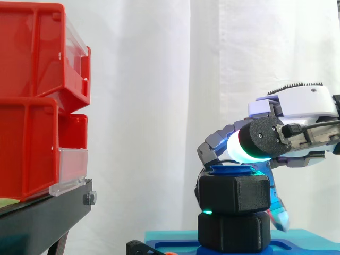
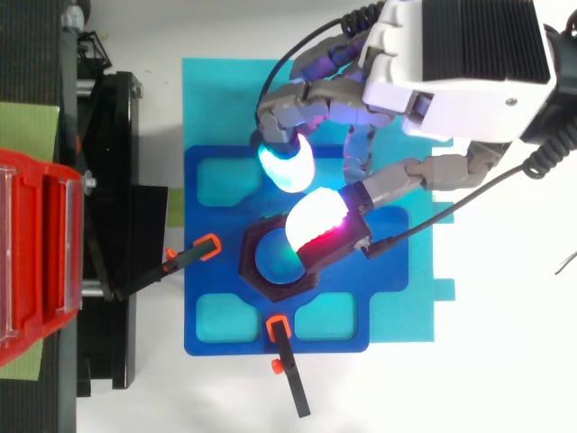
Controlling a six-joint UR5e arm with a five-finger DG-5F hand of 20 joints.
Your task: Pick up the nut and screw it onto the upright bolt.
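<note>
My hand [image 1: 305, 103] is loosely open by the nut [image 1: 234, 194], which sits atop the bolt [image 1: 232, 170]. I judge the screwing step is under way; next it needs twisting further down the bolt.

On the dark blue plate [image 2: 216, 311] the nut [image 1: 234, 194] is black and the bolt [image 2: 270, 260] blue; beneath the plate lies a plain teal mat [image 2: 216, 90]. Over the plate the hand [image 2: 424, 99] is white and grey, its pads [image 2: 284, 165] cyan, and white running to red; beside the plate, red bins [image 1: 32, 106] top a black stand [image 1: 42, 218].
</note>
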